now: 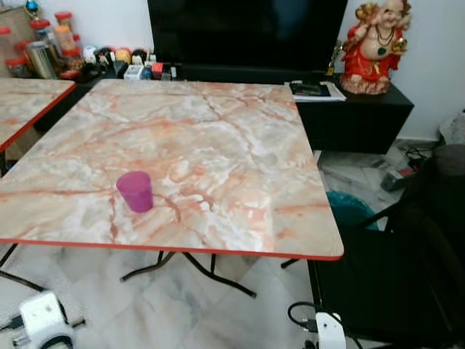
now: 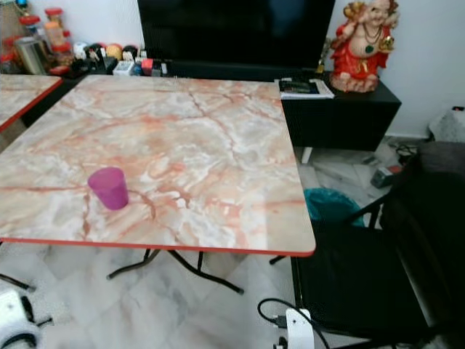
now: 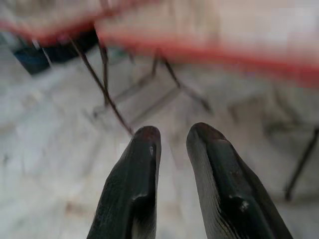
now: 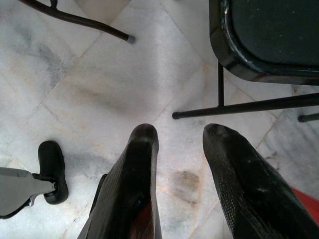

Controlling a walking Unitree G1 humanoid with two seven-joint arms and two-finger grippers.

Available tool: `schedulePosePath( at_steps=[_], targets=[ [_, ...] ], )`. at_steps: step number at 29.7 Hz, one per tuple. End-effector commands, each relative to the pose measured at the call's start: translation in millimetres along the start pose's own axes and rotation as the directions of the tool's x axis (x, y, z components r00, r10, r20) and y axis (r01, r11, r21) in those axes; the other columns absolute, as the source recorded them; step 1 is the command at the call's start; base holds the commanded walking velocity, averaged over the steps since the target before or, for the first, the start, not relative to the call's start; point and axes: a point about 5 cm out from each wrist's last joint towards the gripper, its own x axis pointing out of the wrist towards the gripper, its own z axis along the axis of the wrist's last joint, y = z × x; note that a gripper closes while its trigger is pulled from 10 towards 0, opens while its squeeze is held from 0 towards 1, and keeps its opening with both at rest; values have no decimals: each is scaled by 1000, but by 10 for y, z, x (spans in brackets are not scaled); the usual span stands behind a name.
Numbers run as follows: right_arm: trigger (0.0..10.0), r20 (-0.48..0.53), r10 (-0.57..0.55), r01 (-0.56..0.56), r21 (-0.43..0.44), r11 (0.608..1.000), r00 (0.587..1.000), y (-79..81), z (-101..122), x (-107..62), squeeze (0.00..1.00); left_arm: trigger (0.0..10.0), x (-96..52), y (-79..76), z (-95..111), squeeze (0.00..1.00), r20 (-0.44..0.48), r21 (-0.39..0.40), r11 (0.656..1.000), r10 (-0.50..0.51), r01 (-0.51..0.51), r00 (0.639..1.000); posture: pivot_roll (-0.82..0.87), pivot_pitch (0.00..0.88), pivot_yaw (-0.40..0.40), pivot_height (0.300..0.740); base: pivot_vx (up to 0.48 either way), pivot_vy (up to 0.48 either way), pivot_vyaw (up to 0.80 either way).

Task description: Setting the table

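L gripper (image 3: pixel 172 137) at about table height over pale tiled floor (image 1: pixel 182 305), fingers slightly apart, empty. Marble-look table (image 1: pixel 218 145) w/ red edge; purple cup (image 1: pixel 135 191) upright near front-left, long axis vertical, mouth on the top. TV unit (image 1: pixel 349 116) & red figurine (image 1: pixel 374 47) behind. Black chair (image 1: pixel 392 283) at right. R gripper (image 4: pixel 179 137) above floor, fingers apart, empty.

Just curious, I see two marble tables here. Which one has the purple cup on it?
The big table straight ahead, with the purple cup near its front edge. The other table, partly visible at far left, shows no cup.
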Motion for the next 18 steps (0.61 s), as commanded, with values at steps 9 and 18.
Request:
schedulePosePath(
  at_steps=[9, 18],
  targets=[
    [10000, 12, -30, 30, 3, 1000, 999, -323, 53, -20, 0, 10000, 572, -532, 1488, 0, 328, -59, 974, -189, 219, 926, 47, 0, -41, 740, 0, 0, 0],
    [10000, 8, -16, 16, 7, 1000, 1000, -191, 62, -3, 0, 10000, 787, -1284, 2010, 0, 187, 95, 812, -582, 575, 791, 44, 0, -27, 740, 0, 0, 0]
  ],
)
